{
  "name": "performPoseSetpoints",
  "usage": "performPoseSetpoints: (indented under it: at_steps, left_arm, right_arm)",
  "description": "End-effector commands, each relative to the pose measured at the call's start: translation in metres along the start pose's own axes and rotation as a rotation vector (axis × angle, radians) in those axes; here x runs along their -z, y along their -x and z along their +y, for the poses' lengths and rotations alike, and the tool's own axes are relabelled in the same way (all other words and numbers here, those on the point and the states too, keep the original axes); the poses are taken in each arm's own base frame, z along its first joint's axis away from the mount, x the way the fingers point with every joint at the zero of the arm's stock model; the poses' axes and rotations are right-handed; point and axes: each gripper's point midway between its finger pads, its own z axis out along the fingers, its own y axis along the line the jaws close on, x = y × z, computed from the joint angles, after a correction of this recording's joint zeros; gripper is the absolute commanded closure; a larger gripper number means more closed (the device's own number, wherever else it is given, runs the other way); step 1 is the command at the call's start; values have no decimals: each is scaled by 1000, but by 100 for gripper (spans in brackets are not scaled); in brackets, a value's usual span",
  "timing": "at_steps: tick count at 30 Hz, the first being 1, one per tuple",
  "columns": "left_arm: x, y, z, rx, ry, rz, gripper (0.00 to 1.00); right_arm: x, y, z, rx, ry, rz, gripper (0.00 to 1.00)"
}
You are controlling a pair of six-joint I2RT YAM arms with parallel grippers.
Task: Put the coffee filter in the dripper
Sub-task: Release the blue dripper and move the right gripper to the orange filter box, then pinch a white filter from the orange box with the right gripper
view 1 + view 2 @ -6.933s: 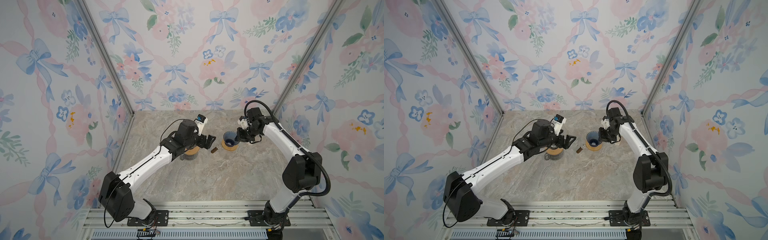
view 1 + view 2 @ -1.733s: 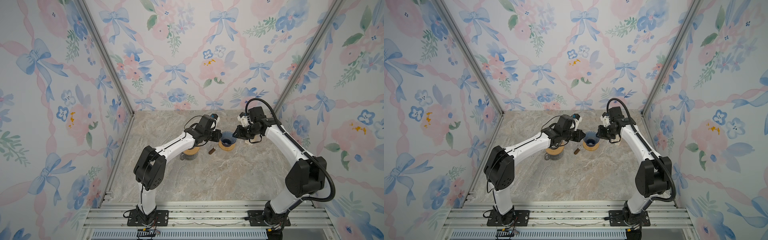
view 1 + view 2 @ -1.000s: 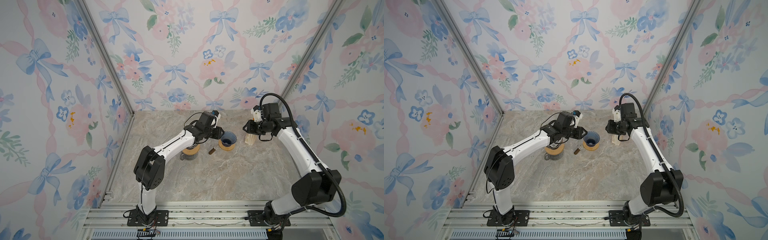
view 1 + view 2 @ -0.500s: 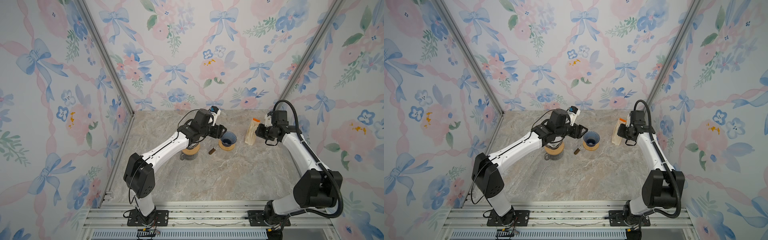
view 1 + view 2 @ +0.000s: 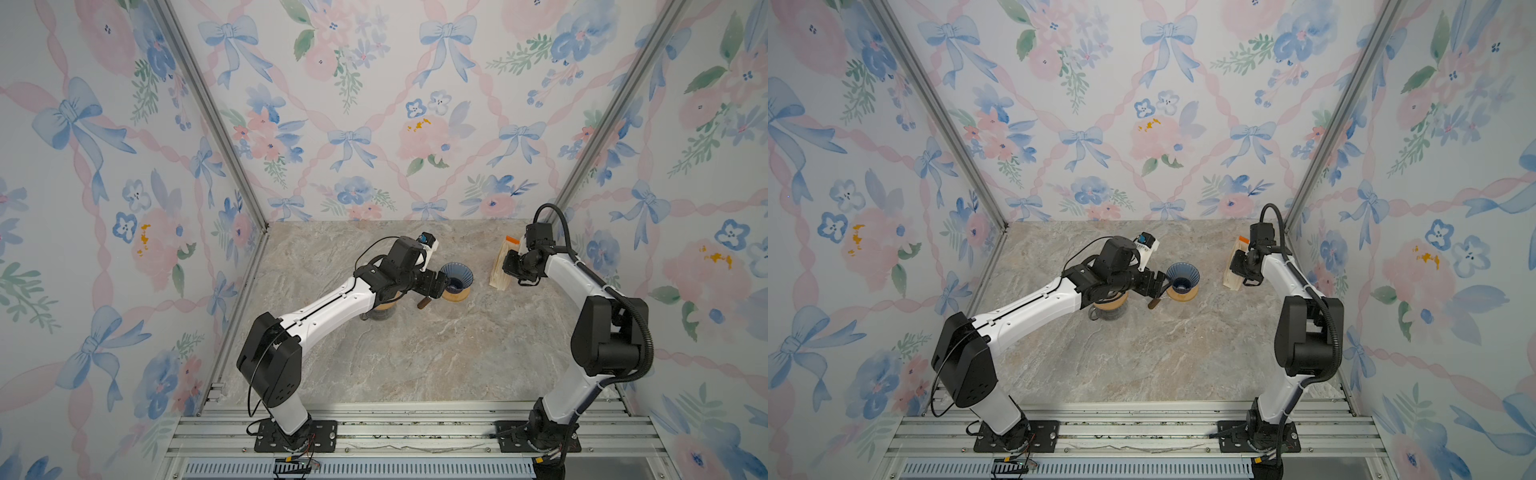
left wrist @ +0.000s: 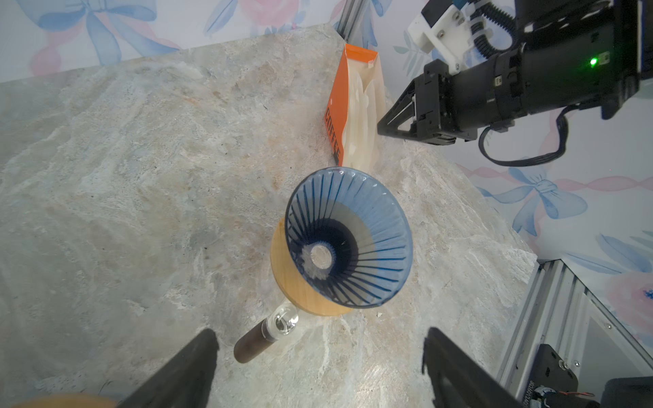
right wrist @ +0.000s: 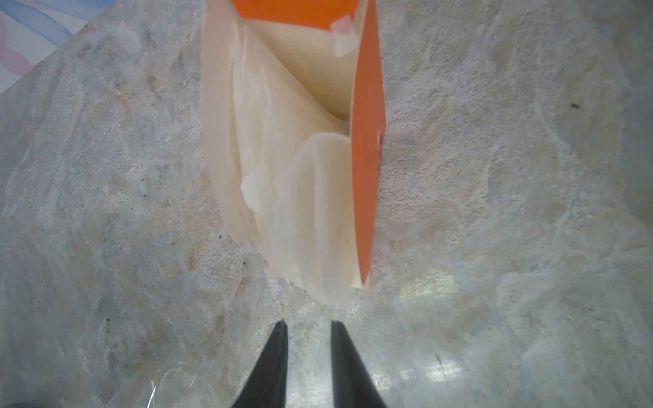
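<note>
Pointing narrowly parted, empty right gripper (image 7: 308,325) straight at cream paper coffee filters (image 7: 300,212) spilling from orange carton (image 7: 367,141) just ahead.

Dripper cone (image 6: 371,226): translucent blue, ribbed, glossy. Collar (image 6: 293,282): pale wood, smooth, matt. Handle (image 6: 251,348): dark matt wood. Filter box (image 7: 367,141): orange card, matt. Filters (image 7: 300,197): thin cream paper, creased. Tabletop (image 5: 415,353): marbled stone look, smooth, faint sheen.

Both top views are bright and sharp, with soft, even light and faint shadows on the counter (image 5: 415,353). The walls (image 5: 83,208) look stretched at 9 and 3 o'clock. In the right wrist view the paper filters (image 7: 289,212) look blurry, and white glare shines off the counter.
</note>
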Motion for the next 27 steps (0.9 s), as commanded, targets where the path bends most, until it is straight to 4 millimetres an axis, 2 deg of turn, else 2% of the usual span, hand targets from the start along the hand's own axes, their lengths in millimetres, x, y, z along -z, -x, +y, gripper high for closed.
performPoseSetpoints:
  at_steps: [1,6,14,27]
  left_arm:
    - [9,8,-1,-27,3,-37,7]
    - [6,9,0,-31,0,-34,6]
    - [4,11,2,-26,1,-32,6]
    - [0,12,1,-17,-7,-28,5]
  right_arm:
    - [1,18,-4,-22,-37,-54,75]
    - [-10,17,-12,-49,-76,-46,75]
    - [-25,15,-11,-71,-69,-38,77]
    - [-34,13,-17,-99,-94,-40,85]
